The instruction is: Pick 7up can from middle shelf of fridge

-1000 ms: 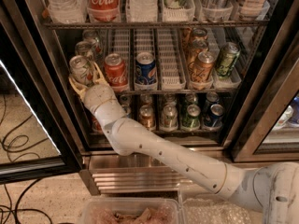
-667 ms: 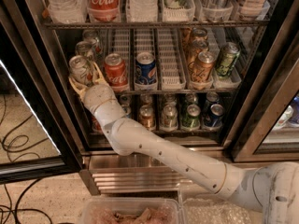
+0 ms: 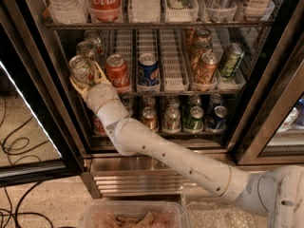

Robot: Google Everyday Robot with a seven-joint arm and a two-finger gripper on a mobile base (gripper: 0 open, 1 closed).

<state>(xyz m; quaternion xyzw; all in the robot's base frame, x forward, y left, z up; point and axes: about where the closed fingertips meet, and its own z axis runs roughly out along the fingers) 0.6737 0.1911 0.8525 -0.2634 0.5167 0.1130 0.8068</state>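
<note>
The 7up can (image 3: 80, 69), pale silver with green print, stands at the front of the leftmost lane of the middle shelf (image 3: 174, 83) in the fridge (image 3: 283, 51). My gripper (image 3: 87, 78) reaches in from the lower right on the white arm. Its yellowish fingers (image 3: 100, 73) sit on both sides of the can's lower half and hold it. Two more silver cans stand behind it in the same lane.
A red Coca-Cola can (image 3: 117, 70), a blue can (image 3: 148, 69), orange cans (image 3: 206, 68) and a dark green can (image 3: 231, 60) stand to the right. Bottles in white baskets fill the shelf above, more cans below. The open glass door (image 3: 28, 127) is left; a plastic tub (image 3: 133, 217) sits below.
</note>
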